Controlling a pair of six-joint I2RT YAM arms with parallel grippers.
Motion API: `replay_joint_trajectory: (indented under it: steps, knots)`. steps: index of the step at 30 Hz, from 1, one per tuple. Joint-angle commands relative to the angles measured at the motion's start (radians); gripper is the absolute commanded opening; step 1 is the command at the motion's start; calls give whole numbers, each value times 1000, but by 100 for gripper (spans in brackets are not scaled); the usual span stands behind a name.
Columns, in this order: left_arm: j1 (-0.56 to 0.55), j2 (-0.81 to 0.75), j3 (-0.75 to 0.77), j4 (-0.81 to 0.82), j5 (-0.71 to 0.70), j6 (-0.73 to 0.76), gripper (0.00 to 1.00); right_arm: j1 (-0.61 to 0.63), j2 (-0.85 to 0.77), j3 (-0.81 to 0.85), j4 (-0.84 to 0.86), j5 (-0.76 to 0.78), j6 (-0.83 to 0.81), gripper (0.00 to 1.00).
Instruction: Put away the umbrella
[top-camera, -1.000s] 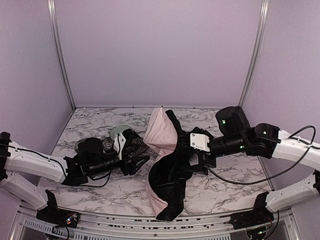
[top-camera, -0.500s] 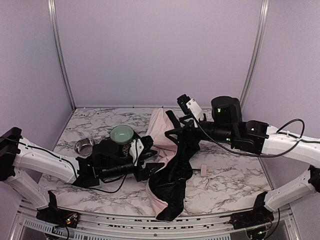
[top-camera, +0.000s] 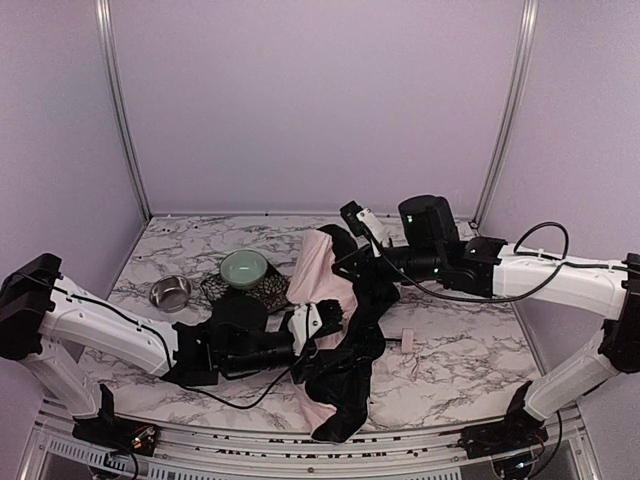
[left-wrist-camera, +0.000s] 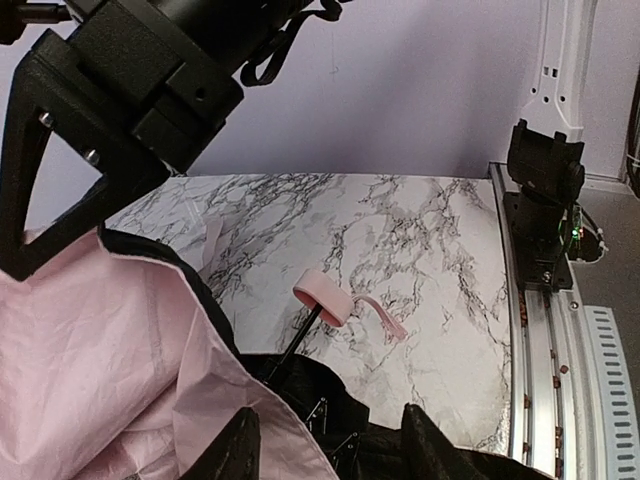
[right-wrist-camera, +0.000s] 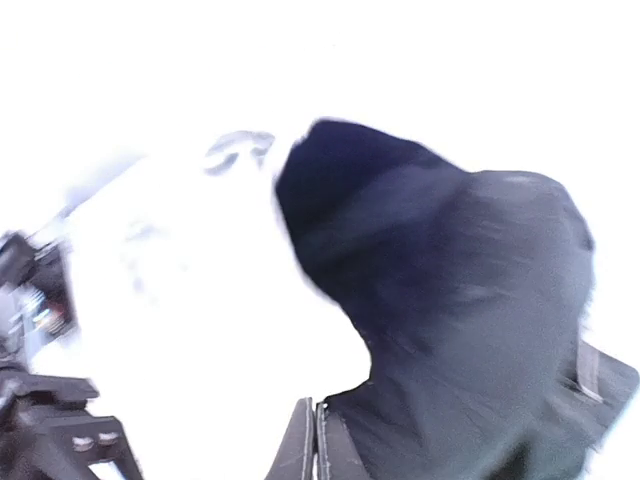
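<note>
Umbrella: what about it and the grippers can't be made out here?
- Right wrist view: blur and glare; whether the right gripper pinches umbrella fabric is unclear.
- Top view: the left gripper is half buried in folds.
- Left wrist view: the shaft disappears under fabric; the gripper's own fingers are cut off by the bottom edge.

No readable text, label, brand, number or sign in any of the three views. Right wrist view is overexposed and blurred; nothing legible there either.
</note>
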Motion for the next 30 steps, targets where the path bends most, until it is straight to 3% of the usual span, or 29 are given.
replay_joint_trajectory:
  steps: [1,6,13,19,24,30]
  knots:
    - [-16,8,34,-50,45,21,50,-2,28,87,162,-506,-72,0]
    - [-38,-48,30,-71,64,21,55,-51,31,164,418,-772,-16,0]
    - [-85,-133,25,-133,17,47,58,-59,114,249,646,-955,116,0]
    - [-104,-250,-20,-157,91,48,61,-106,79,58,681,-915,94,0]
    - [-104,-373,-104,-206,162,60,63,-112,78,-130,529,-897,7,0]
    - [-87,-557,-207,-223,2,63,64,-40,68,-384,514,-775,-15,0]
